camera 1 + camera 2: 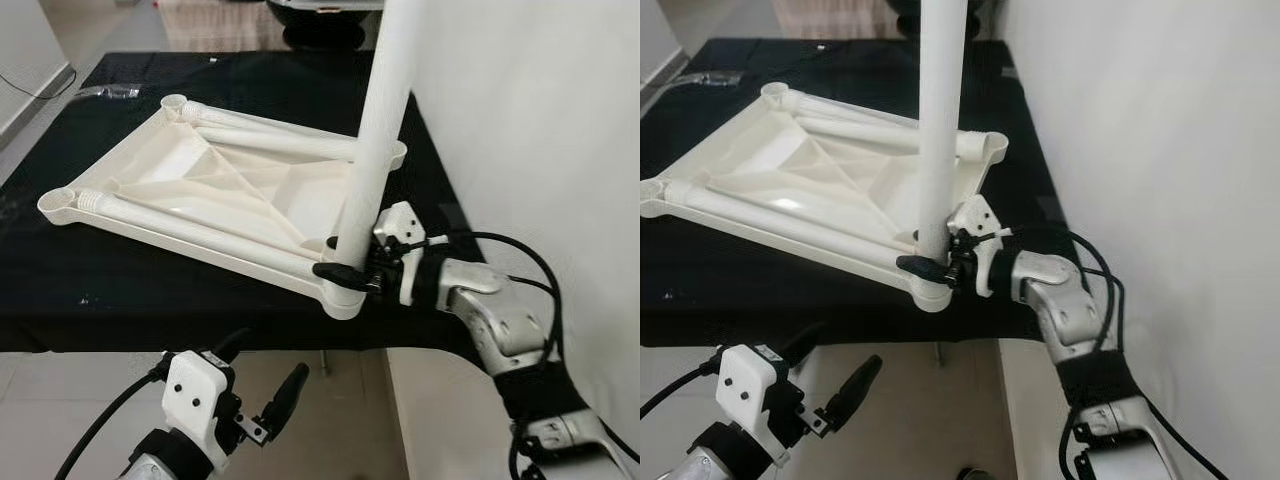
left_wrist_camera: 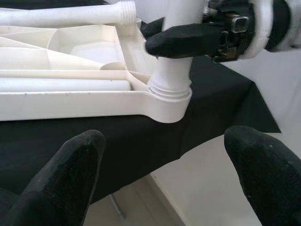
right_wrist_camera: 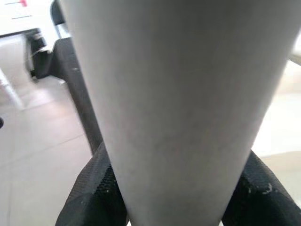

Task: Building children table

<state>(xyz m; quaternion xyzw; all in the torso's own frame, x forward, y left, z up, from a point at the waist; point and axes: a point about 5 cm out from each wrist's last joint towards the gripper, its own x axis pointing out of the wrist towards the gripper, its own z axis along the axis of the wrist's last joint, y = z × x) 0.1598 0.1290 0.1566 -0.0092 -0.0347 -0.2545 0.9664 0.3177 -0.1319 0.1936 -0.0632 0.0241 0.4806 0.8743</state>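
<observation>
My right claw [image 1: 345, 272] clamps upright leg [image 1: 375, 130] in tabletop [image 1: 215, 185] near-right socket; left claw [image 1: 262, 385] open, empty. Next: likely twist to seat.

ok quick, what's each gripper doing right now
left gripper: open, holding nothing, in front of the table edge.
right gripper: shut on the upright white leg, near its base.
</observation>
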